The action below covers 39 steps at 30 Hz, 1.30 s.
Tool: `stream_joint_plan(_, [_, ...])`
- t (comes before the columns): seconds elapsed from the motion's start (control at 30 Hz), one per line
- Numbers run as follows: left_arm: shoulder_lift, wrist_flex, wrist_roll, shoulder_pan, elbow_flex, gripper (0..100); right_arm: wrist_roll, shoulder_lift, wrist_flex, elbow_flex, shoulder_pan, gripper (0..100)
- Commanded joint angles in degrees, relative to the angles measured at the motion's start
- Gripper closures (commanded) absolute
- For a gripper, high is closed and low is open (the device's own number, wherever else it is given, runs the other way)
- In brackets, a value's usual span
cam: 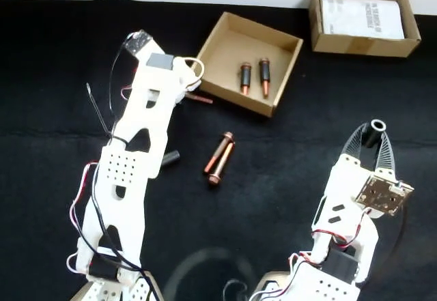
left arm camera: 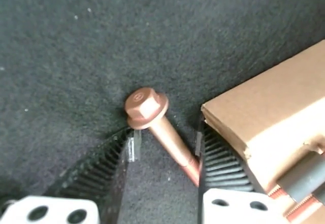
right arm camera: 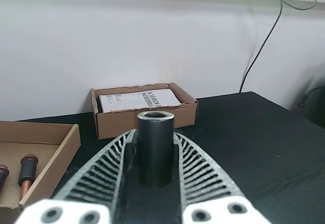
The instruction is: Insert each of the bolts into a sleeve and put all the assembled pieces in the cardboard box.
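Observation:
A copper bolt (left arm camera: 152, 117) lies on the black cloth just outside the cardboard box (left arm camera: 269, 117), between the fingers of my left gripper (left arm camera: 165, 150), which is open with gaps on both sides of the shaft. From above, this bolt (cam: 202, 99) sticks out beside the left gripper (cam: 191, 88) at the cardboard box's (cam: 213, 38) left wall. My right gripper (right arm camera: 155, 142) is shut on a black sleeve (right arm camera: 155, 148), held upright above the table. In the high view the right gripper (cam: 374, 136) and its sleeve (cam: 377, 126) hang at the right. Two assembled pieces (cam: 255, 77) lie in the box.
Two more bolts (cam: 220, 158) lie side by side mid-table. A loose black sleeve (cam: 171, 157) rests next to the left arm. A second cardboard box (cam: 362, 43) with a paper sheet sits at the back right, by the wall.

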Motion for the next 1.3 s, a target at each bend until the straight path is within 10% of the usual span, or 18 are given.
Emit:
stream_joint_plan(0.0, [-0.3, -1.7, 0.4, -1.2, 0.0, 98, 0.5, -0.5, 0.2, 5.0, -0.7, 99.1])
stream_joint_plan(0.47, [-3.6, 18.6, -1.0, -1.4, -19.1, 99, 0.0, -0.5, 0.1, 7.3, -9.5, 99.1])
stream_joint_plan(0.9, [-11.5, 26.1, -37.0, 7.3, -36.4, 99, -10.4, -0.5, 4.4, 7.3, -30.9, 99.1])
stream_joint_plan(1.27, [-29.2, 26.3, -60.0, 9.9, -36.2, 99, -10.4, -0.5, 7.9, 7.3, -34.2, 99.1])
